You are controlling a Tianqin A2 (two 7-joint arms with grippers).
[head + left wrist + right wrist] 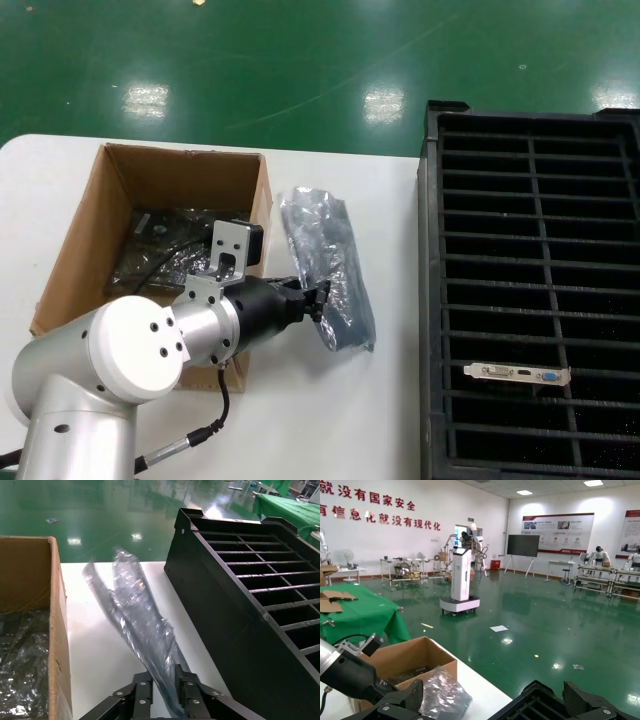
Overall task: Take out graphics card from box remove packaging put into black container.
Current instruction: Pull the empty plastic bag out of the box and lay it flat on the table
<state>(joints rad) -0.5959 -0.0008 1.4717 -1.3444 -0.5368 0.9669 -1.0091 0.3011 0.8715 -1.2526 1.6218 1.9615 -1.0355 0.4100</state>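
the left gripper [318, 297] reaches across the white bench [330, 420] from the near left, just past the right wall of the cardboard box [72, 240]. its fingers [141, 696] are opening at the near end of the empty bag [330, 270], letting go of the crinkly silver plastic between them; in the left wrist view the bag [137, 625] runs away from the fingertips toward the far edge of the bench.

the bag lies on the strip of bare bench between the box and the black crate [432, 300], closer to the box, its far end near the box's far right corner. a clear lane of white surface stays open between the bag and the crate's left wall. the near part of the bench in front of the bag is also open.

the box sits at the left side of the bench, its top open, with dark bagged cards [165, 250] lying inside on the bottom.

the graphics card [517, 374] stands in a slot toward the near end of the crate, its silver bracket with the blue port showing at the top. the crate fills the right side of the bench.

the right gripper [495, 705] is held at the crate's near end, its fingers spread wide and holding nothing.
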